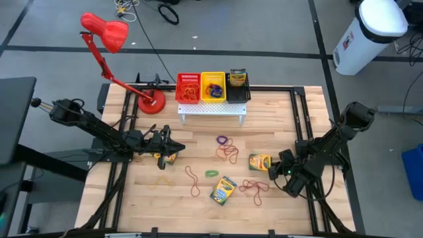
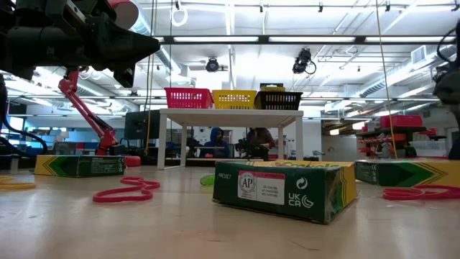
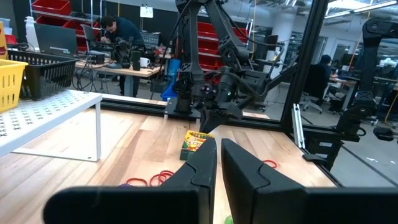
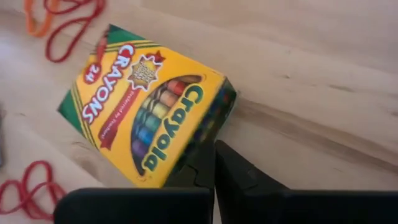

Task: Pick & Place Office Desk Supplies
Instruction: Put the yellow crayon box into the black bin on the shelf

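Wooden table [image 1: 277, 119] | right gripper [image 4: 214, 163] pinched shut, empty, beside crayon box [image 4: 149, 118] — light, stiff card | grip its narrow sides — left gripper [image 3: 217, 163] nearly shut.

Bright, even light from ceiling strips, glaring white in the low view. Soft, short shadows under the white rack [image 1: 211, 110] on the table [image 1: 198, 198]. Near crayon box [image 2: 284, 188] sharp at table height, room behind hazy. Slight motion blur across the crayon box [image 4: 147, 123] at the right wrist.
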Robot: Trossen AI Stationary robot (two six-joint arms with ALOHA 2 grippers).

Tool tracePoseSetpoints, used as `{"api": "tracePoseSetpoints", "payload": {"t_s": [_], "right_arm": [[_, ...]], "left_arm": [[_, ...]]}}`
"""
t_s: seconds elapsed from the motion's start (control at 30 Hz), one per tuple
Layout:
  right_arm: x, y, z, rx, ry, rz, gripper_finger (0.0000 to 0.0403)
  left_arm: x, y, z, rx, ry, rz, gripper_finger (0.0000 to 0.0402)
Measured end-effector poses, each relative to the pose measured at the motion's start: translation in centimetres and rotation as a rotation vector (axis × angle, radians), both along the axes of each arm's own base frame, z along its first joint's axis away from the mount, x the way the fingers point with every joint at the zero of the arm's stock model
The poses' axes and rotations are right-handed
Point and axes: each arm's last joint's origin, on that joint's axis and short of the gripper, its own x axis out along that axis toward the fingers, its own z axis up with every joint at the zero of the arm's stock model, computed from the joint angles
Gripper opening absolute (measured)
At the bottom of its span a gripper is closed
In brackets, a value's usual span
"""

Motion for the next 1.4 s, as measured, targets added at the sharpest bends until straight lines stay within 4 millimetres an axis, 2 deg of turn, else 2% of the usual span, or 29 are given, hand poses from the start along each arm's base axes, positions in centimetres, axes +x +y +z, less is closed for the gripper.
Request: {"api": "tracePoseSetpoints", "payload": {"t_s": [0.23, 0.43, 0.7, 0.97, 1.17, 1.4], "right_arm": [[0.9, 1.1, 3.3, -0.083, 0.059, 0.034, 0.0002], [2.0, 1.0, 5.7, -0.137, 0.148, 0.068, 0.0001], [5.0, -0.7, 7.2, -0.168, 0.241, 0.155, 0.0001], [8.4, -2.0, 9.4, -0.187, 0.208, 0.277, 0.0], [10.4, -2.8, 9.7, -0.142, 0.152, 0.383, 0.0], [11.4, -3.7, 9.9, -0.113, 0.117, 0.416, 0.0007]], "left_arm": [[0.0, 0.0, 0.0, 0.0, 0.0, 0.0, 0.0029], [0.0, 0.0, 0.0, 0.0, 0.0, 0.0, 0.0029], [0.0, 0.0, 0.0, 0.0, 0.0, 0.001, 0.0029], [0.0, 0.0, 0.0, 0.0, -0.001, 0.001, 0.0029], [0.0, 0.0, 0.0, 0.0, 0.0, 0.0, 0.0029], [0.0, 0.0, 0.0, 0.0, -0.001, 0.0, 0.0029]]}}
